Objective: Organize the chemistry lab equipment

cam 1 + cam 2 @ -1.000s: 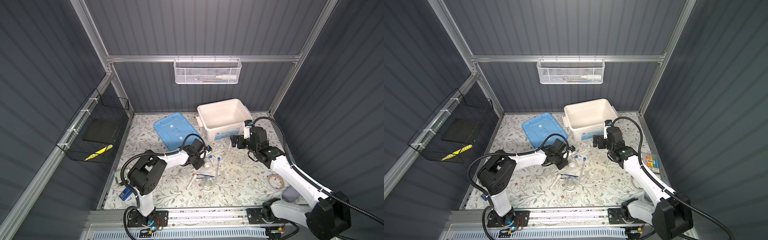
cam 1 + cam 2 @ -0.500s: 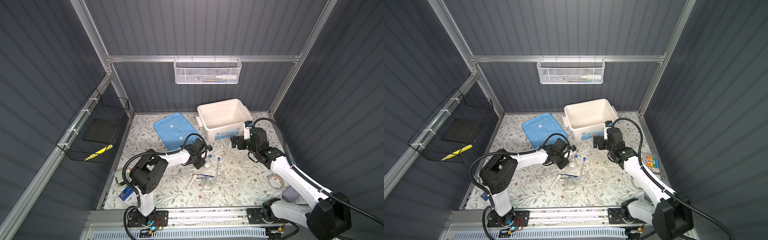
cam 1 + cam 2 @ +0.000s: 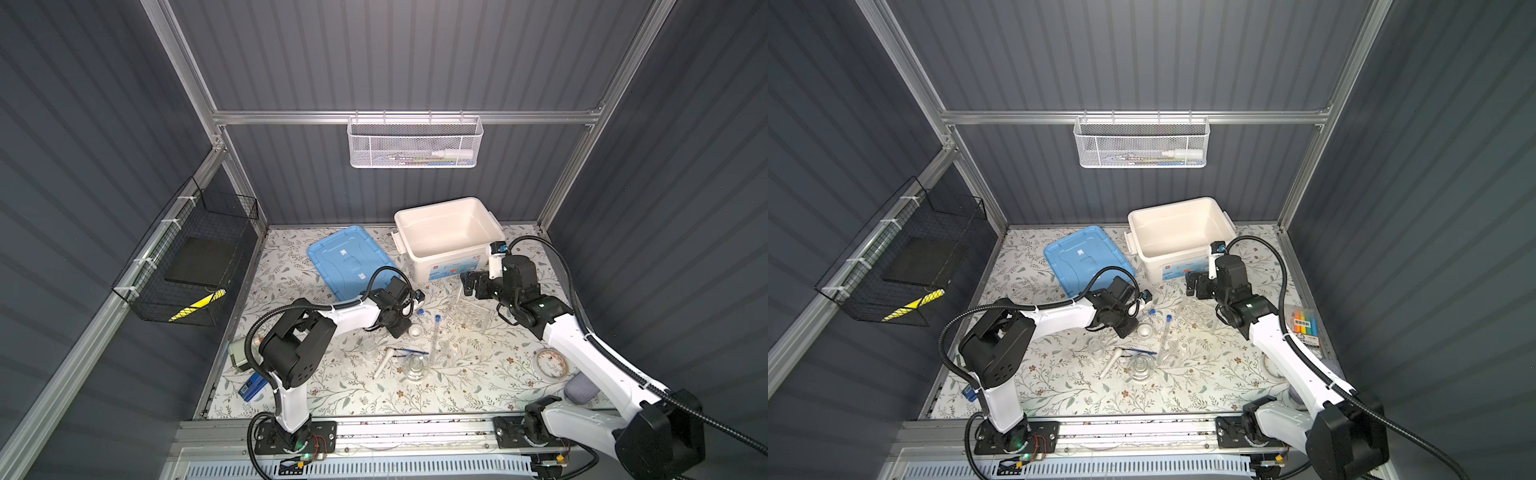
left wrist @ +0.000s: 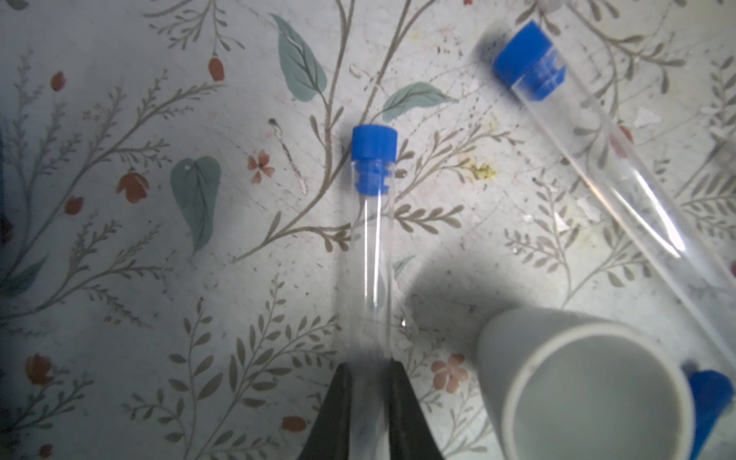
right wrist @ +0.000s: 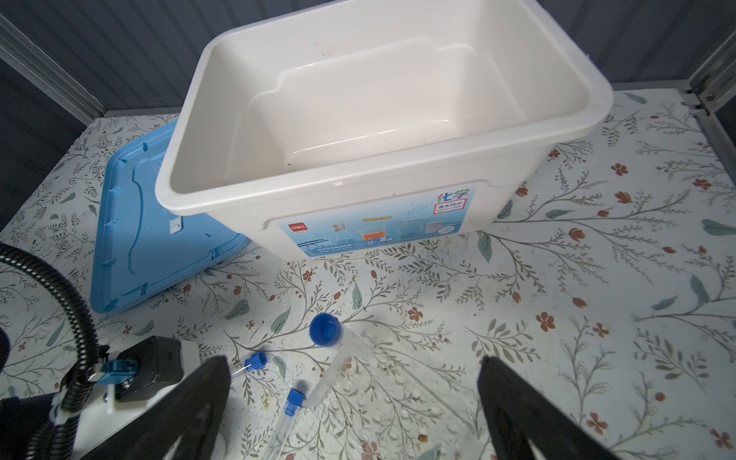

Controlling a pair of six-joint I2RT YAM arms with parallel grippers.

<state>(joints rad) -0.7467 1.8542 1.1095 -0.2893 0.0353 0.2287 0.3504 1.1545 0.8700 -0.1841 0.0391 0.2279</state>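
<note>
The left gripper (image 4: pixel 368 370) has just narrowed onto 1 blue-capped test tube (image 4: pixel 372 239). It pinches the uncapped end as the tube lies on the floral mat (image 4: pixel 119 278), left of the tube rack (image 3: pixel 467 316), so a lift looks ready. The right gripper (image 5: pixel 352 366) hangs wide open and empty over the rack.

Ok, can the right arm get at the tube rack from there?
Probably yes. The right hand hangs open above the rack, with no arm in between; the left hand is off to one side, shut on a tube.
</note>
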